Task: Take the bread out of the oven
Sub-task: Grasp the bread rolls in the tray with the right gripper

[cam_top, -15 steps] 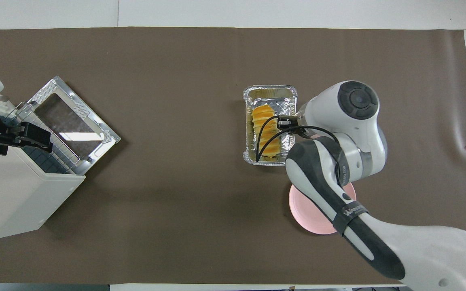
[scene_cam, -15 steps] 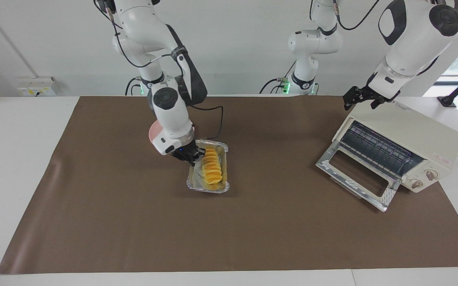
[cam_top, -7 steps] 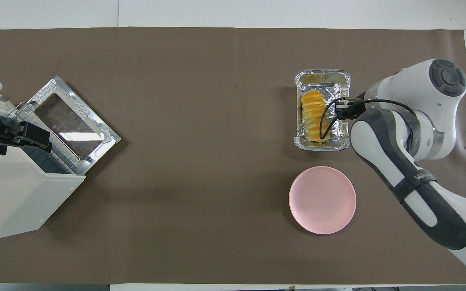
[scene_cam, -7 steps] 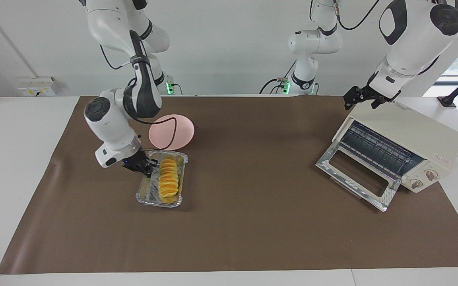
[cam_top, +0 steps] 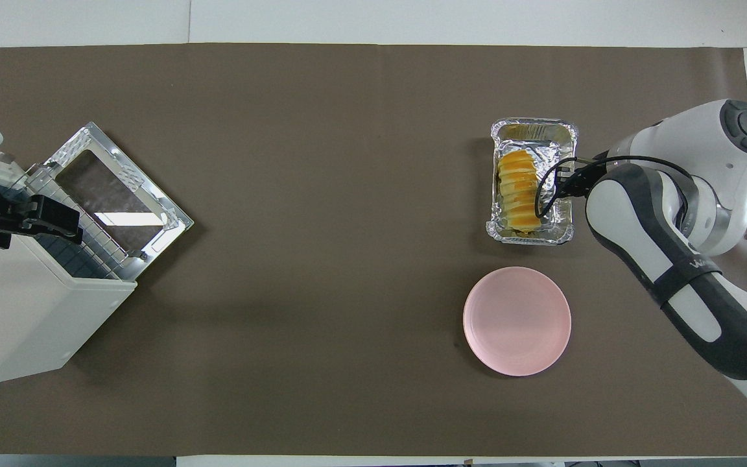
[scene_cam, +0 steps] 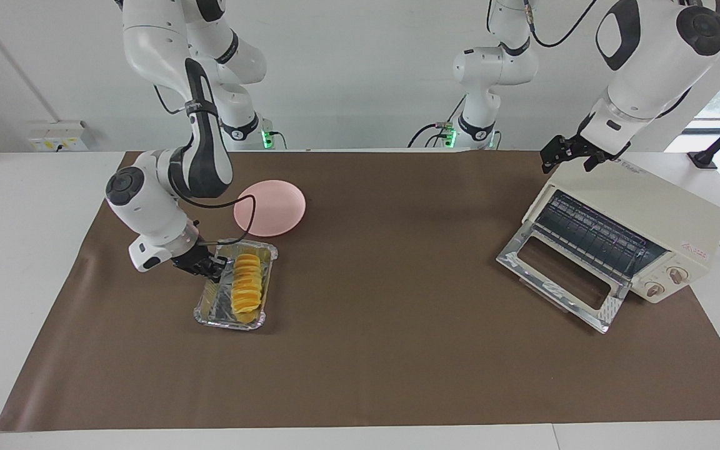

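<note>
1. Moving toward the right arm's end of the table since the earlier frames, the right gripper (scene_cam: 212,269) is dragging the foil tray (scene_cam: 207,309) with it; the pink plate (scene_cam: 270,207), covered by the arm a second ago, is now showing in full.
2. Right gripper state: the fingertips are closing together on the tray's long side rim, clamped on the foil itself and not on the loaf.
3. Just beside the gripper, inside the tray, the bread (scene_cam: 247,289) is lying along the tray wall away from the clamped rim. It is already out of the oven (scene_cam: 636,220), which is standing well apart at the left arm's end with its door hanging open.
4. Left gripper (scene_cam: 572,152): its fingers are standing apart while it is waiting over the oven's top edge.
5. Risk, as a judgement: thin foil is bending easily, so a fast pull may be tearing or buckling the rim and tipping the loaf out.
6. Orientation: the bread's long axis is running parallel to the tray's length, pointing away from the robots, ridges crosswise.
</note>
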Action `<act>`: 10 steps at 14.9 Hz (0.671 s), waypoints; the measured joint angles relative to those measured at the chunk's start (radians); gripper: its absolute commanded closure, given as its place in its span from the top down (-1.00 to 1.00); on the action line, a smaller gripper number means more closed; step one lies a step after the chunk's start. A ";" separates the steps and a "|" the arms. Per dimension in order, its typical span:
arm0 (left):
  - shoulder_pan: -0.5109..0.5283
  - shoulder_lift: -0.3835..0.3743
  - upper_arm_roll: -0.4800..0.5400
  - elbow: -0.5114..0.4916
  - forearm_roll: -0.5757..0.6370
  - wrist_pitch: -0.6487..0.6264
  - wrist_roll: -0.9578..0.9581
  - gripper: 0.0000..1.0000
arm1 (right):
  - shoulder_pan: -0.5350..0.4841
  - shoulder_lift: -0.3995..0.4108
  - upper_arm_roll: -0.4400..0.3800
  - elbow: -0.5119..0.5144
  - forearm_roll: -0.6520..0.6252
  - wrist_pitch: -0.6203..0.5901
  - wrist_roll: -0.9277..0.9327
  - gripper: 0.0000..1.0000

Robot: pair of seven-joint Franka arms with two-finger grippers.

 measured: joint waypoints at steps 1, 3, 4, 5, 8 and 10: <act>0.000 0.000 0.000 0.000 0.000 0.000 0.000 1.00 | 0.006 0.000 0.000 0.000 0.005 0.000 0.000 -1.00; 0.000 0.000 0.000 0.000 0.000 0.000 0.000 1.00 | 0.024 0.001 0.001 -0.005 0.007 0.006 0.000 -1.00; 0.000 0.000 0.000 0.000 0.000 0.000 0.000 1.00 | 0.032 0.003 0.001 -0.013 0.007 0.016 0.000 -1.00; 0.000 0.000 0.000 0.000 0.000 0.000 0.000 1.00 | 0.040 0.005 0.001 -0.025 0.007 0.032 0.000 -1.00; 0.000 0.000 0.000 0.000 0.000 0.000 0.000 1.00 | 0.070 0.016 0.001 -0.040 0.007 0.056 0.000 0.99; 0.000 0.000 0.000 0.000 0.000 0.000 0.000 1.00 | 0.075 0.015 0.001 -0.037 0.004 0.056 0.000 1.00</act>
